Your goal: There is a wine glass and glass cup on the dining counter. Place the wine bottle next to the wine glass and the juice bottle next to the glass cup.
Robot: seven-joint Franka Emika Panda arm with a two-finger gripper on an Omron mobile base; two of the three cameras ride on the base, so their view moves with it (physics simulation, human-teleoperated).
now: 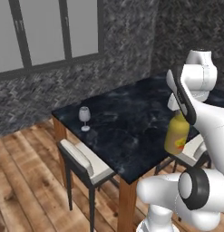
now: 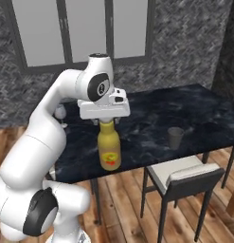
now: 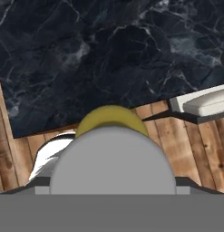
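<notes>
The gripper (image 2: 106,119) is at the top of the juice bottle (image 2: 109,151), right on its neck and cap. The bottle hangs straight under the hand and looks lifted, so I think the fingers are closed on it.

The bottle is by the near edge of the dining counter (image 2: 151,128), about over the edge. In the hand view the yellow shoulder pokes out behind the big grey cap, w/ the black top above it and wood floor below.

The glass cup (image 2: 175,137) stands on the counter, well apart from the bottle, nearer the chair (image 2: 184,178). The wine glass (image 1: 84,117) stands near the counter's far-left corner, by the other chair (image 1: 84,161).

What could go wrong:
- The hold is only on the neck. If it's loose, the bottle could slip and drop on the edge or the floor.
- The cup is faint and light. If the bottle comes in too low or too close, it could knock the cup over.
- If set down too near the edge, the bottle could tip off.
- The bottle could go by the wrong glass; it belongs w/ the cup, not the stemmed one.

Label: a red-orange mark on the yellow bottle. No words can be read; too small and blurry.
</notes>
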